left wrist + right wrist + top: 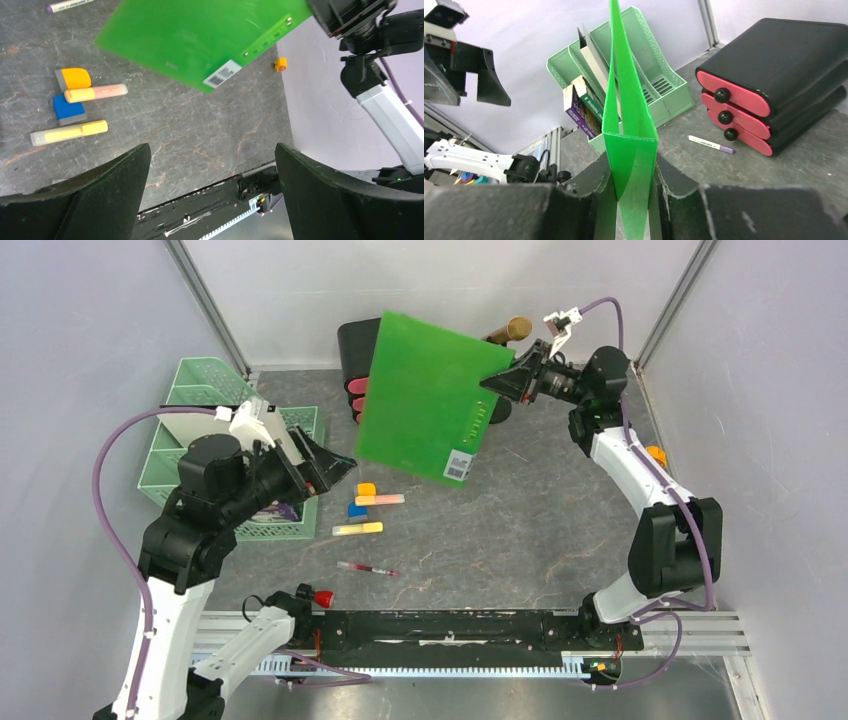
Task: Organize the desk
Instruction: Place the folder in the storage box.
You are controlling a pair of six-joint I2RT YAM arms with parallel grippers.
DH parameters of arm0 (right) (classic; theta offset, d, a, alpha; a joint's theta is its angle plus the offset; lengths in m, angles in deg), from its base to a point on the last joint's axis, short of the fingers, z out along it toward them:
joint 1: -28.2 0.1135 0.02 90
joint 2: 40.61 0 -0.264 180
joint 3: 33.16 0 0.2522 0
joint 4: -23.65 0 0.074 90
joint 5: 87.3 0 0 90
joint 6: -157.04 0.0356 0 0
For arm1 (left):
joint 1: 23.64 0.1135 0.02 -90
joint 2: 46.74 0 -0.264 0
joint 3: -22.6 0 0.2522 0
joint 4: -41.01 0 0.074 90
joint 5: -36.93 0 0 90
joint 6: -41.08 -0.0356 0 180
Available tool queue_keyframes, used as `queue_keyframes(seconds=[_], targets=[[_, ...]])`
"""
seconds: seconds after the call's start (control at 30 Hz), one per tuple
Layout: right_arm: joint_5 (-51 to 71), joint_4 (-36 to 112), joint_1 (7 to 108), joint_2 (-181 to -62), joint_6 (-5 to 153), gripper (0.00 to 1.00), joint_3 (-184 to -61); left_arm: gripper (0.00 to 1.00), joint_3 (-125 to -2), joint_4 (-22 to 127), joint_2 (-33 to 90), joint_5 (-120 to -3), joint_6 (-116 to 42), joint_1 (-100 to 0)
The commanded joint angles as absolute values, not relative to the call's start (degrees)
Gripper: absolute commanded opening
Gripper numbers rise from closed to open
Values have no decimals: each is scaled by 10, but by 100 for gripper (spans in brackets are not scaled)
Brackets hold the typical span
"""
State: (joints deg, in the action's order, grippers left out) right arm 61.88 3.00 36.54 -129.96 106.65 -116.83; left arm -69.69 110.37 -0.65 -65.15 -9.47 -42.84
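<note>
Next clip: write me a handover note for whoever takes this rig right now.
Left gripper: jaws open, empty, by the tray.
Right gripper: shut on the green folder, held clear of the desk near the drawers.
Loose on the desk: pink highlighter, yellow highlighter, orange block, blue block, red pen, purple marker.
Done: tray holds some books.
Left: file the folder, then clear the loose items.

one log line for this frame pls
right hand: shut on green folder, held over desk | left hand: open, empty
</note>
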Motion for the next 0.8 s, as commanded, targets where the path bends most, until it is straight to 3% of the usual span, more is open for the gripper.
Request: queue_keyframes(seconds=[0.0, 0.1, 0.23, 0.43, 0.77], targets=[[609, 115, 391, -1287, 989, 0, -1226, 100, -743, 1081, 2, -646, -90, -427], [535, 307, 430, -1282, 824, 0, -1285, 100, -758, 1081, 15, -654, -86, -427], [475, 424, 482, -1278, 707, 0, -1317, 100, -767, 1067, 32, -690, -85, -427], [475, 409, 519, -1242, 649, 0, -1274, 100, -776, 1032, 42, -721, -92, -427], [523, 269, 568, -1249, 768, 0, -1261, 100, -745, 893, 10, -816, -68, -427]])
